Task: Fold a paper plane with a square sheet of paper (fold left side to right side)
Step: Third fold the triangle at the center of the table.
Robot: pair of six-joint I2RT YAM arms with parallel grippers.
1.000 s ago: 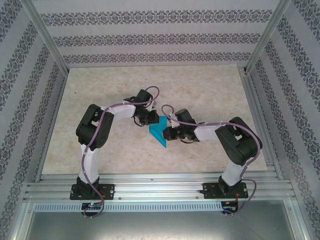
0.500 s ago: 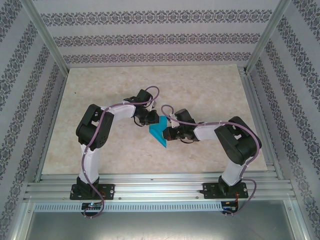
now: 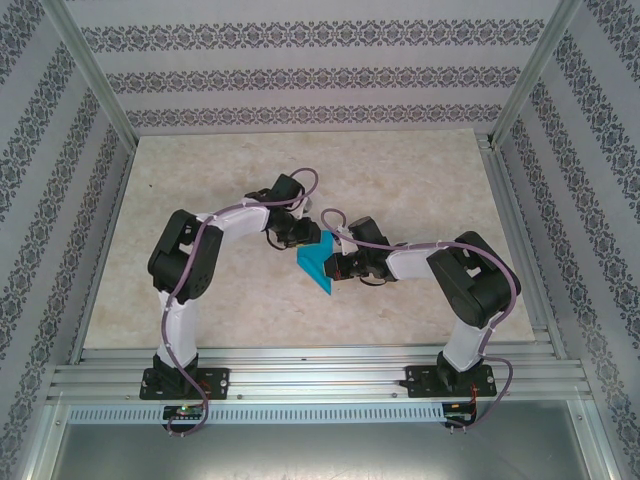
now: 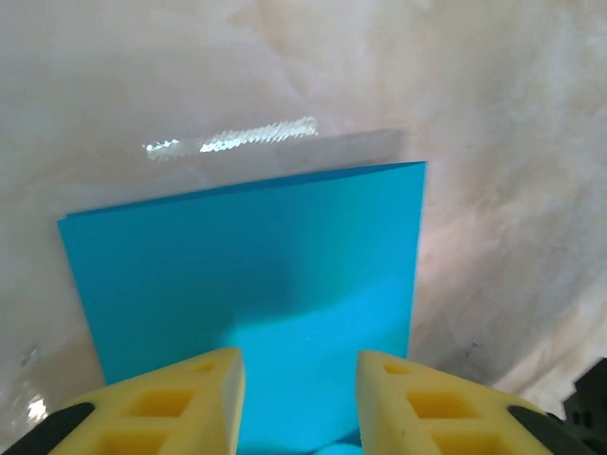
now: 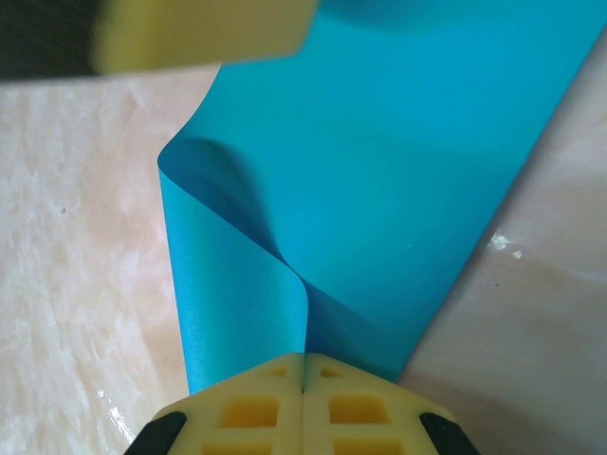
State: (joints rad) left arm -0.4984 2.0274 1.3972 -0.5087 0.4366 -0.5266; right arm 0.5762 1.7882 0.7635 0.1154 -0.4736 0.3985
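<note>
Paper curls over, its edge hidden in my right gripper's pinched jaws. My left gripper stands parted over it; contact I can't tell.

- Pale beige tabletop, marble-veined, matt over most of its area.
- Short bright streak of glare on that surface in the left wrist view; light source out of frame, probably overhead.
- Back wall papered in white, crossed by horizontal bands of grey damask ornament.
- Left wall and right wall in the same paper, bands slanting toward the far corners.
- Two bare aluminium posts, left and right, rising from the far table corners.
- Slotted aluminium rails along the near table edge.
- Perforated white strip just below the rails.
- Plain grey metal sheet along the bottom of the top external view.
</note>
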